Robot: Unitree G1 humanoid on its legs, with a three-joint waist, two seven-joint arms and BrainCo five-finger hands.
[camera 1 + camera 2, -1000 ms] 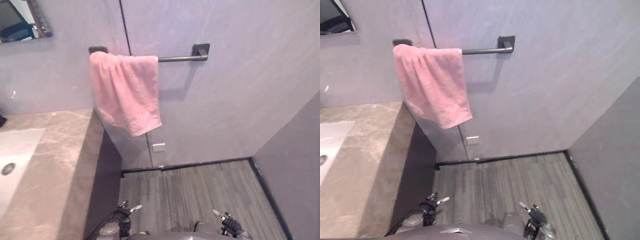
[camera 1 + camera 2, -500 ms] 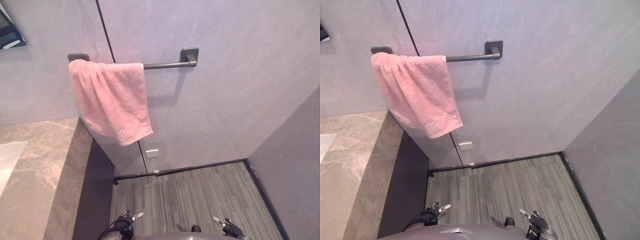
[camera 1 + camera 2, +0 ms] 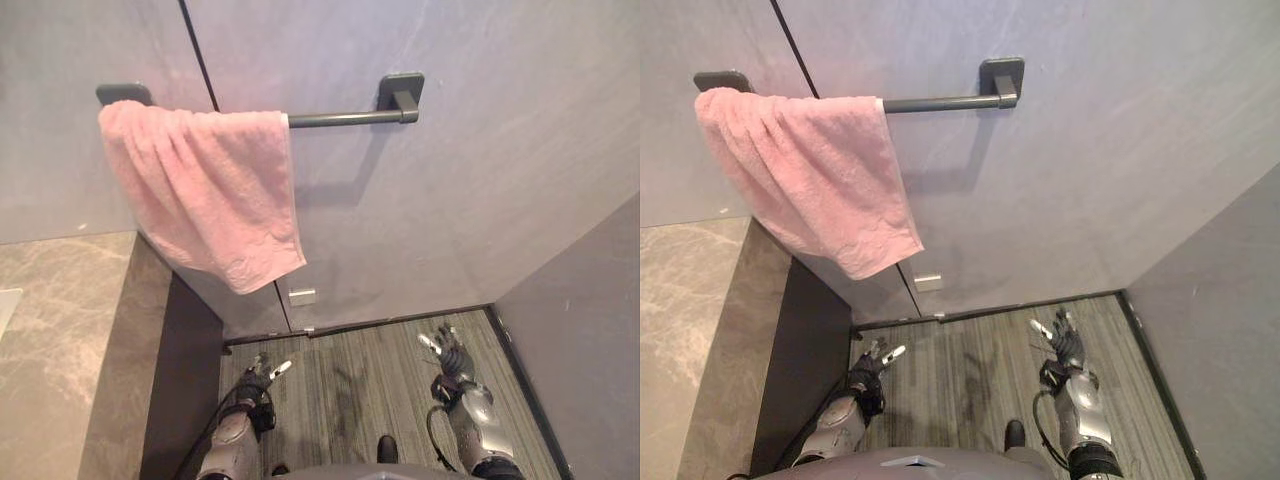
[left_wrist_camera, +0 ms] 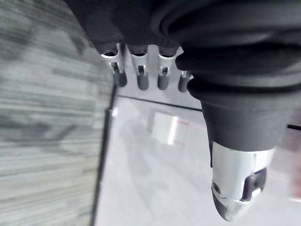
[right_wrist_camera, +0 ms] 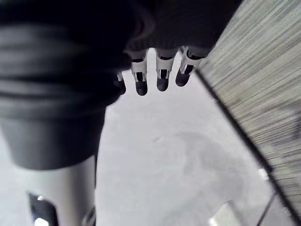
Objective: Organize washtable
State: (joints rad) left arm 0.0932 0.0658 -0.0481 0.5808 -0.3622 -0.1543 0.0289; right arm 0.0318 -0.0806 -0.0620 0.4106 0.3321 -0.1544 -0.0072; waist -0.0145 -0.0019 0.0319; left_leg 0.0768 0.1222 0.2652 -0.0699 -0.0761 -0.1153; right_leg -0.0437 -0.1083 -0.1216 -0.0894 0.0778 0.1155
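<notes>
Washtable of brown veined marble [image 3: 60,330] takes the lower left of what we see from the head, its top bare in the part that shows and its dark front face [image 3: 185,390] dropping to a grey wood-grain floor [image 3: 360,370]. Behind it stands a smooth grey wall [image 3: 480,180] with a thin dark seam running down it.

On that wall we see a dark grey metal towel rail [image 3: 340,118] fixed level between two square mounts. A pink terry towel [image 3: 205,190] is draped over the rail's left part, bunched in folds, with its lowest corner pointing down and to the right. The right part of the rail is bare. The towel hangs above the washtable's right end. Below the towel's corner, a small white rectangular plate [image 3: 302,297] sits on the wall near the floor line. A black skirting strip [image 3: 400,322] runs along the foot of the wall.

Our left hand [image 3: 262,372] hangs low over the floor, just beside the washtable's dark front. In its wrist view the fingers [image 4: 141,77] are straight in a row and the thumb [image 4: 237,188] stands apart, with nothing between them. The white plate [image 4: 164,128] shows past them.

Our right hand [image 3: 445,350] hangs over the floor near the foot of the wall, well apart from the washtable and from the towel. Its fingers [image 5: 141,75] are also straight and relaxed and hold nothing. Beyond them we see grey wall and floor.
</notes>
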